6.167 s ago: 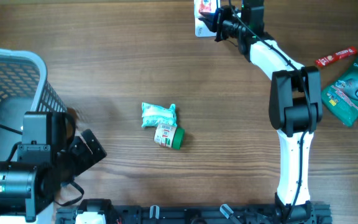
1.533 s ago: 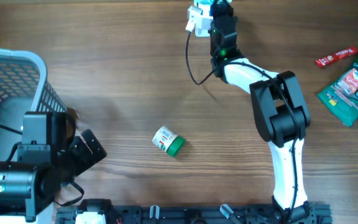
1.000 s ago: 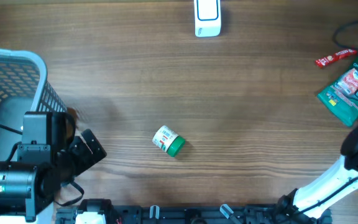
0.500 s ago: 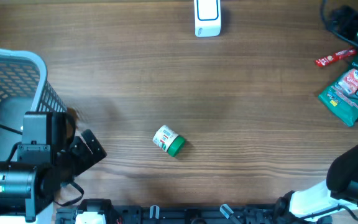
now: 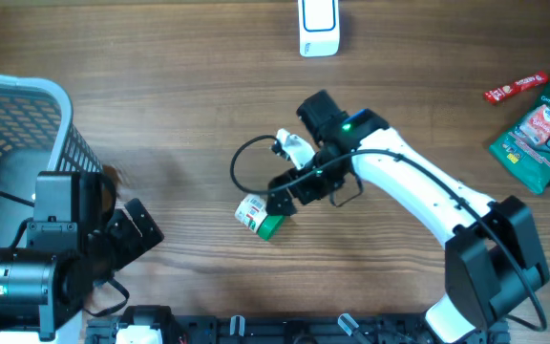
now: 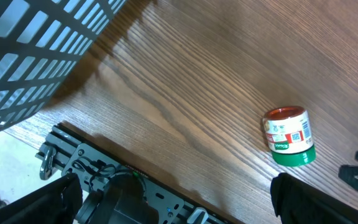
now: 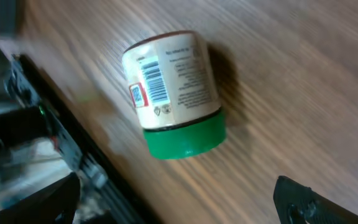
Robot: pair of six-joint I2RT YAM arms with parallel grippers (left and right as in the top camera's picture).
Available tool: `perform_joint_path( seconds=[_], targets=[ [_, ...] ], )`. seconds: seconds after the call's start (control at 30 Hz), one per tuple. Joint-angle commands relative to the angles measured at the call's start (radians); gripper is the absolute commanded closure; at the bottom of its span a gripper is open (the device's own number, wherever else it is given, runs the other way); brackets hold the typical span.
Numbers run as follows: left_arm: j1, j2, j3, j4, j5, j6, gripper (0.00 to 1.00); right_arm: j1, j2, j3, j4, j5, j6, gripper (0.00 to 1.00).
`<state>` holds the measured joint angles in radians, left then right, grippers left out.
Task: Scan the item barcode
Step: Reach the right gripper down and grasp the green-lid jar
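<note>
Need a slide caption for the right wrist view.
Open right gripper poised over a green-lidded jar lying on its side on the wooden table, barcode facing the camera.

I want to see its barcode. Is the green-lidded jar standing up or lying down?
Lying down. The jar rests on its side on the table, green lid pointing sideways, barcode facing the right wrist camera.
</note>
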<state>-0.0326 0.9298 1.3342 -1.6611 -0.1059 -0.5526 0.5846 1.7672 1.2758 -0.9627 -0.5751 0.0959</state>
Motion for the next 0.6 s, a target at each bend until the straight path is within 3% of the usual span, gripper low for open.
perform_joint_path(
  seconds=[0.0, 0.03, 0.17, 0.4, 0.5, 0.57],
  targets=[
    [-0.003, -0.001, 0.004, 0.000, 0.005, -0.010, 0.00, 0.002, 0.012, -0.006, 0.002, 0.017, 0.486, 0.00],
    [-0.003, 0.000, 0.004, 0.000, 0.005, -0.010, 0.00, 0.005, 0.012, -0.006, 0.019, 0.013, 0.484, 0.00],
    [-0.003, -0.001, 0.004, 0.000, 0.005, -0.010, 0.00, 0.047, 0.012, -0.010, 0.024, 0.068, 0.023, 0.00],
    [-0.003, -0.001, 0.004, 0.000, 0.005, -0.010, 0.00, 0.261, 0.012, -0.174, 0.326, 0.380, 0.010, 0.00],
    [-0.003, -0.001, 0.004, 0.000, 0.005, -0.010, 0.00, 0.328, 0.015, -0.206, 0.351, 0.627, 0.077, 0.00],
    [-0.003, -0.001, 0.004, 0.000, 0.005, -0.010, 0.00, 0.337, 0.035, -0.211, 0.368, 0.645, 0.079, 0.01]
  ],
)
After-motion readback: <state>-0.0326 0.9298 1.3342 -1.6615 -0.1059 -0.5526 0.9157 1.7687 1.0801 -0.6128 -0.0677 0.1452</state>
